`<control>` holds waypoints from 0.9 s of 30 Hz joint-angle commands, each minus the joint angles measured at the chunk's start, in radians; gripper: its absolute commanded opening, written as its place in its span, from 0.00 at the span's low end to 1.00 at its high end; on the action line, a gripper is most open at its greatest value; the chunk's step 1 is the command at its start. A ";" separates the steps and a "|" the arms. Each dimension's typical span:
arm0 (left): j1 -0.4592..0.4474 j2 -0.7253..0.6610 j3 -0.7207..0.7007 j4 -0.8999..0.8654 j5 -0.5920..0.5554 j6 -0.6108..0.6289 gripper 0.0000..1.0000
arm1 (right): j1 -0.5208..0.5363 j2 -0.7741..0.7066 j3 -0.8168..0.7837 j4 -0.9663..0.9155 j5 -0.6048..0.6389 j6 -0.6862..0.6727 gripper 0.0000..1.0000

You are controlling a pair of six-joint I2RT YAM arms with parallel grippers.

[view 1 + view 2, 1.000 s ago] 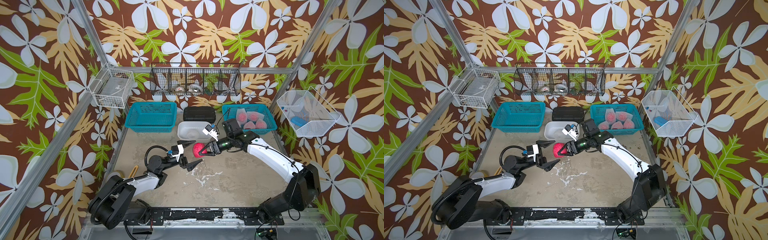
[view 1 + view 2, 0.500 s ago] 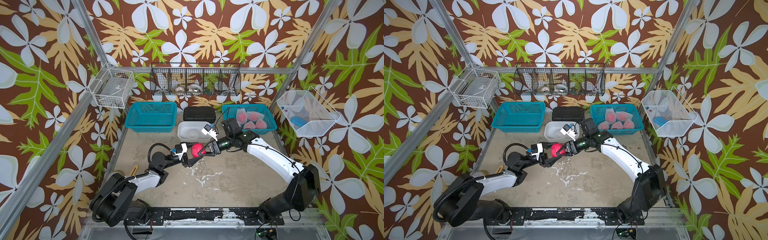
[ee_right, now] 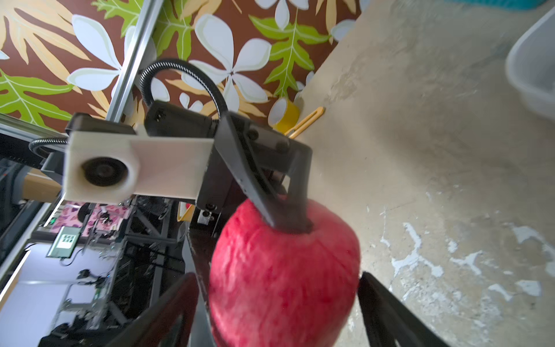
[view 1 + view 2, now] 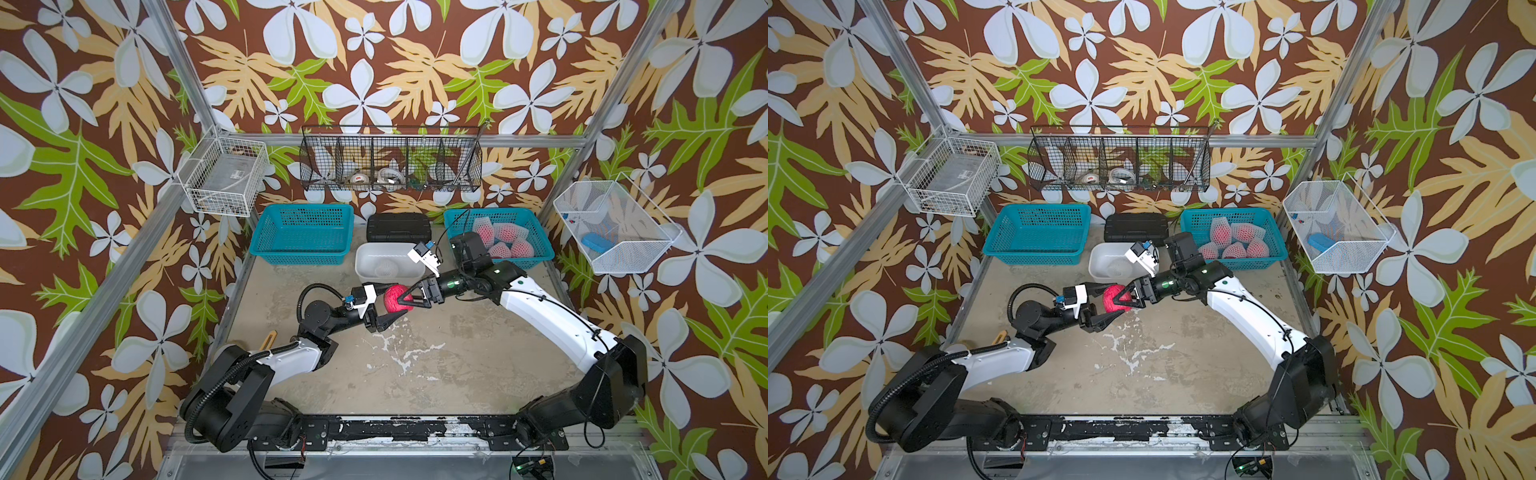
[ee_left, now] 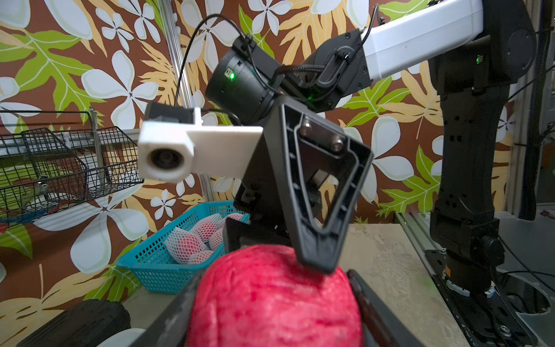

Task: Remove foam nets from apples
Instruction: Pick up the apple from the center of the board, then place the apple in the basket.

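1. Left wrist view showed the bare, round red apple [image 5: 276,312] clamped in the left gripper [image 5: 273,284], aloft over the beige tabletop [image 4: 436,357].
2. The right gripper [image 4: 402,302] straddled it with jaws spread; whether a pad touched it was unclear.
3. The right arm arguably needed to back straight off before the left carried the fruit away. White foam-netted apples [image 4: 500,243] waited in the teal plastic basket [image 4: 498,211].

You see that the bare apple [image 5: 276,300] has a matt red skin, a little bumpy. The foam nets [image 4: 482,226] look soft and white, and the basket [image 4: 525,262] around them is teal plastic lattice. The table [image 4: 457,345] is rough and worn, with pale chipped patches. The rack [image 4: 390,162] is black metal wire; the tub [image 4: 365,259], smooth white plastic.
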 commanded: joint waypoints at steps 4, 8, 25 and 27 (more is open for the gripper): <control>0.081 -0.023 0.089 -0.146 -0.149 0.032 0.37 | -0.121 -0.099 -0.018 0.145 0.337 0.100 0.90; 0.193 -0.007 0.270 -0.396 -0.292 0.056 0.35 | -0.251 -0.174 -0.122 0.283 0.517 0.194 0.91; 0.515 0.504 1.032 -1.121 -0.725 0.246 0.34 | -0.338 -0.104 -0.132 0.321 0.704 0.137 0.92; 0.528 0.539 1.048 -1.110 -0.743 0.267 0.35 | -0.337 -0.065 -0.109 0.297 0.631 0.123 0.84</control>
